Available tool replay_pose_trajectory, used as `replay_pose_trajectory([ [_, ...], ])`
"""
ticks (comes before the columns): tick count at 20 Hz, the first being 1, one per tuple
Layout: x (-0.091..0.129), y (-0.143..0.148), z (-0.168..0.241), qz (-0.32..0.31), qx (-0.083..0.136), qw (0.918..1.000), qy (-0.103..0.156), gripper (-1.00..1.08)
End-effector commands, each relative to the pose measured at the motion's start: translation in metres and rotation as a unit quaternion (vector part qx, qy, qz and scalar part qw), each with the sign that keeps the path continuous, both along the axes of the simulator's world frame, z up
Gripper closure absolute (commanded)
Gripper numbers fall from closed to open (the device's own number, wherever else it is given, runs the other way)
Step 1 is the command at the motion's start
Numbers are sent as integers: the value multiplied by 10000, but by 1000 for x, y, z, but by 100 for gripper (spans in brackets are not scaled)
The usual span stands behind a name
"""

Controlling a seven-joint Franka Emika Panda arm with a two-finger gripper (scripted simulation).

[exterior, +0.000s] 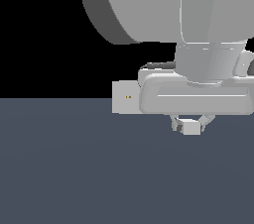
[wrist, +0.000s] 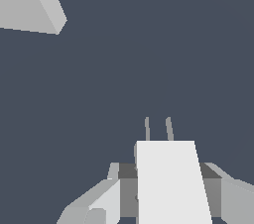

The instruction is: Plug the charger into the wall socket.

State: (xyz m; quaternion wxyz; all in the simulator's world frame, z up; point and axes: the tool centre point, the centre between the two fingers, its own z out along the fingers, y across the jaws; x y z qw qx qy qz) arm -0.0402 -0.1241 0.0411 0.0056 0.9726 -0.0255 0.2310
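Note:
The charger (exterior: 191, 127) is a small off-white box held between my fingers, lifted above the dark floor. In the wrist view the charger (wrist: 171, 181) shows two thin grey prongs sticking out of its front. My gripper (exterior: 190, 125) is shut on it, and the gripper (wrist: 168, 188) shows a finger on each side of the box. The wall socket (exterior: 125, 97) is a light grey square block with two tiny yellowish holes, to the exterior view's left of the gripper and partly hidden by my hand. In the wrist view the socket (wrist: 30, 2) shows only as a grey corner, apart from the prongs.
The dark blue-grey floor (exterior: 74, 168) spreads under everything. My arm's large grey links (exterior: 163, 5) fill the upper part of the exterior view. The background above the floor is black.

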Motion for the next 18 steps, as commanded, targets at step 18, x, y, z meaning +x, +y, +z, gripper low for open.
replay_pose_trajectory([
  [18,27,80,36,-476,15,9989,-24,108],
])
